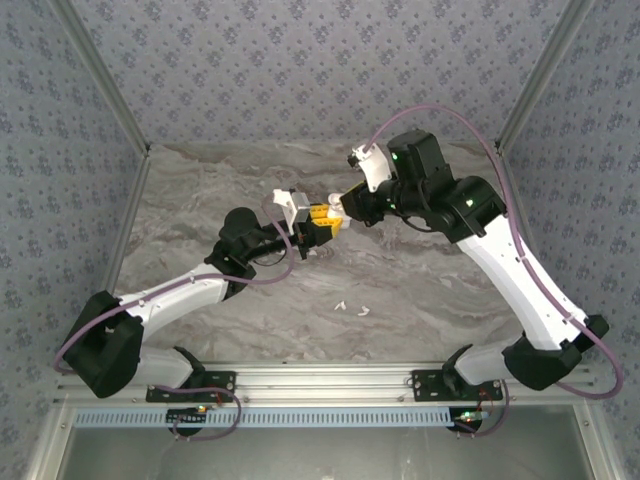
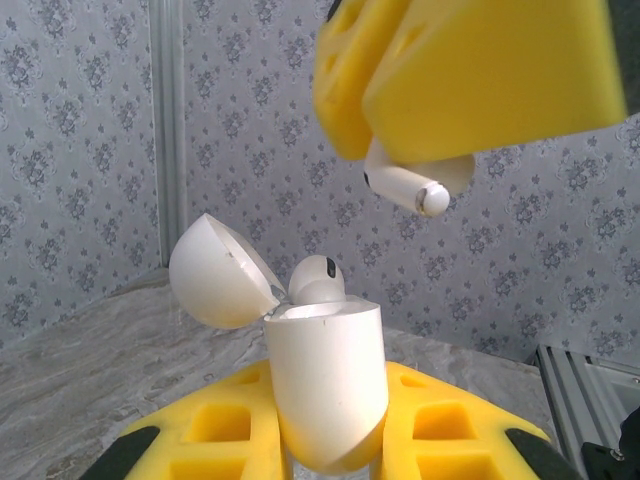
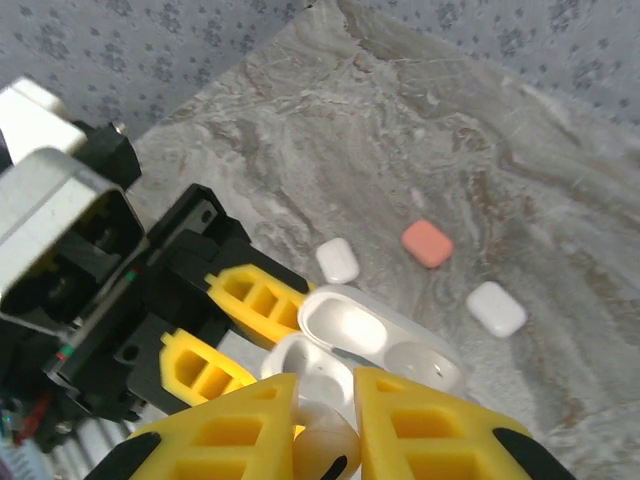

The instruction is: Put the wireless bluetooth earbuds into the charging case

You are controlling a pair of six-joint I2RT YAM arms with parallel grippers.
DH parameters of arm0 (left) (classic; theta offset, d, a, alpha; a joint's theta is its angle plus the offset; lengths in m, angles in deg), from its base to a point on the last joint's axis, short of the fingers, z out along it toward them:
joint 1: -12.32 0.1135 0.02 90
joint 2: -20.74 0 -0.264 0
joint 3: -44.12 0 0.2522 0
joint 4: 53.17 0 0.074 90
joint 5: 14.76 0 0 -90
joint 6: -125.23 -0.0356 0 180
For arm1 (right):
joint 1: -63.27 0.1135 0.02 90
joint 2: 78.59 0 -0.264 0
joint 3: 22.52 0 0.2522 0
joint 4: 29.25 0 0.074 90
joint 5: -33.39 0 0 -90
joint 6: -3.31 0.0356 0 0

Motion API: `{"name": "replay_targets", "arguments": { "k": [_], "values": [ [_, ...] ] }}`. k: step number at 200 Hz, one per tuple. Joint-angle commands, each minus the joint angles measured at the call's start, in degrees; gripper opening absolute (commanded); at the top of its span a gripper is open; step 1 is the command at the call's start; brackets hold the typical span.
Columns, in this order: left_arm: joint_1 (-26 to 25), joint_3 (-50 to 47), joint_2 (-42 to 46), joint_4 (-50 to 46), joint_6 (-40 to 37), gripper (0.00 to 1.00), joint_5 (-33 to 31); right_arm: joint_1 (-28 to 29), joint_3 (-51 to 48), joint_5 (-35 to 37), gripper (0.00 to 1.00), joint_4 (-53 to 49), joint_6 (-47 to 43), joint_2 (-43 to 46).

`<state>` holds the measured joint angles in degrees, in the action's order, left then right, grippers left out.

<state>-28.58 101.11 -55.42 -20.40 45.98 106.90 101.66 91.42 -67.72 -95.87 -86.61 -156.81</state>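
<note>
Pinching a glossy white stemmed earbud point(image 2: 410, 185), right claw point(image 3: 325, 425) hangs above the open case point(image 2: 330, 370) gripped by left claw point(image 2: 330, 450)

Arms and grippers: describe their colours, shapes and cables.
The left arm and right arm have white shells, black joints and bases; a lilac cable loops along each. The left gripper and right gripper have blocky yellow fingers with rectangular pockets.

- white charging case point(image 2: 330, 385): upright, lid open, lower centre
- white seated earbud point(image 2: 318, 275): poking from its top
- white upper earbud point(image 2: 415, 185): tilted, above the case, apart
</note>
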Motion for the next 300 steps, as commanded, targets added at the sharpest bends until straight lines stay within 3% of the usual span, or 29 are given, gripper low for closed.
{"name": "replay_targets", "arguments": {
  "k": [1, 51, 105, 300],
  "values": [
    [-0.31, 1.6, 1.01, 2.26, 0.73, 0.0, 0.69, 0.75, -1.35, 6.7, 0.21, 1.0, -8.04, 1.56],
    [-0.27, 1.94, 0.84, 1.29, 0.86, 0.0, 1.93, 4.18, -3.47, 13.87, 0.22, 3.8, -17.5, 2.49],
    [-0.31, 2.11, 0.49, 1.03, 0.95, 0.0, 2.7, 6.73, -4.18, 17.2, 0.22, 5.95, -21.8, 1.97],
    [-0.31, 2.67, 0.06, 0.76, 1.06, 0.0, 3.56, 9.57, -6.22, 17.14, 0.23, 7.23, -25.42, -0.3]
  ]
}}
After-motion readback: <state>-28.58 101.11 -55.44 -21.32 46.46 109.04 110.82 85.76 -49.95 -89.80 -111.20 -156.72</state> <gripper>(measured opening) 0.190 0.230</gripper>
